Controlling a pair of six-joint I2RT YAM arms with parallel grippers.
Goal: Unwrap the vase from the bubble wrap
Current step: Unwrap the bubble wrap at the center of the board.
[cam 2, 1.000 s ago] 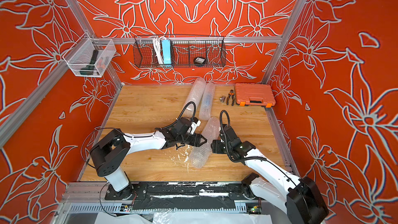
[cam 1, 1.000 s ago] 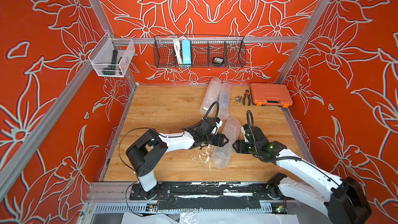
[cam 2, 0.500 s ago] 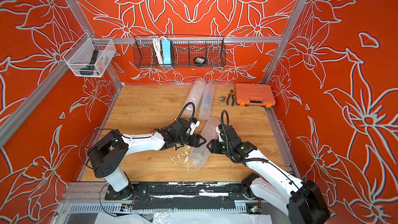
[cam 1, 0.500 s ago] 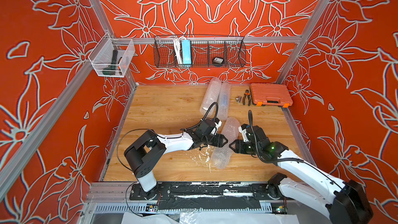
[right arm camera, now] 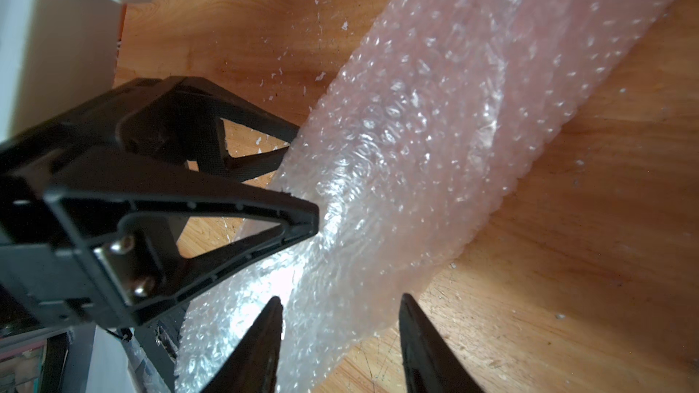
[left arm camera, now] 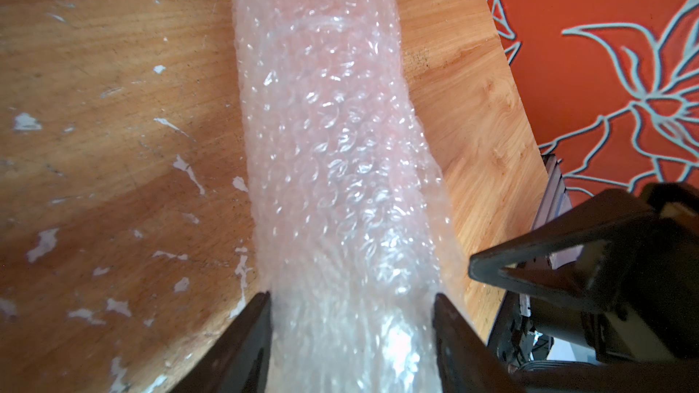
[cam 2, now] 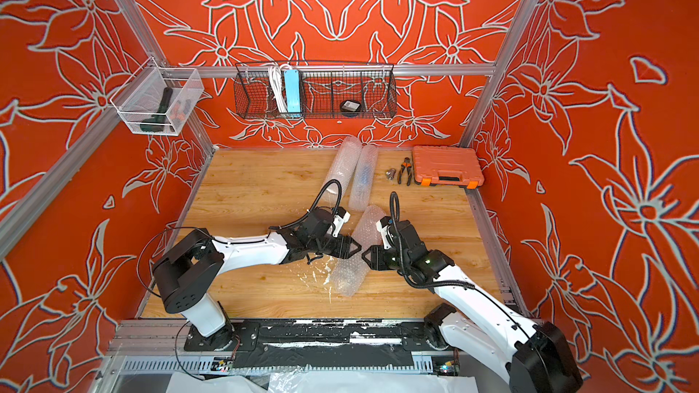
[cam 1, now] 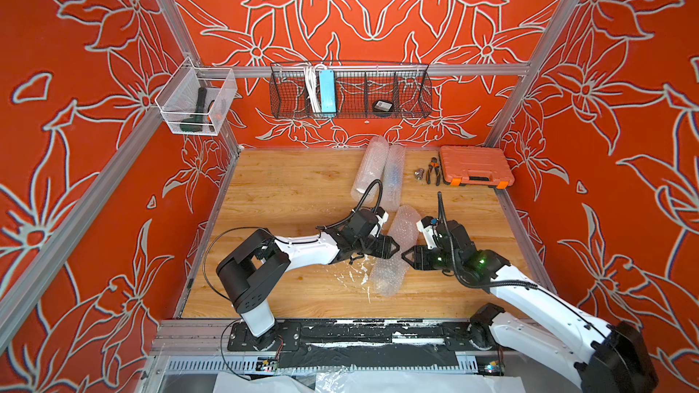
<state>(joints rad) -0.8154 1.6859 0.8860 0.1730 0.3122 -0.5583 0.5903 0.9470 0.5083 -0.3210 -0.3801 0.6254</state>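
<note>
**One bubble wrap roll is being flanked from both sides**

The bubble wrap roll is lying slantwise on the wooden table, just right of centre in the lower half of both top views. The left gripper is reaching in from the left of the frame and clamping it. In the left wrist view both fingers are pressing against the roll's sides. The right gripper is facing it from the right, the two sets of tips nearly touching. In the right wrist view its jaws are standing apart over the roll's edge, but I cannot tell whether they are squeezing it. Two more bubble wrap tubes are lying side by side toward the table's upper centre. Pliers and an orange tool case are sitting to their right.
</note>
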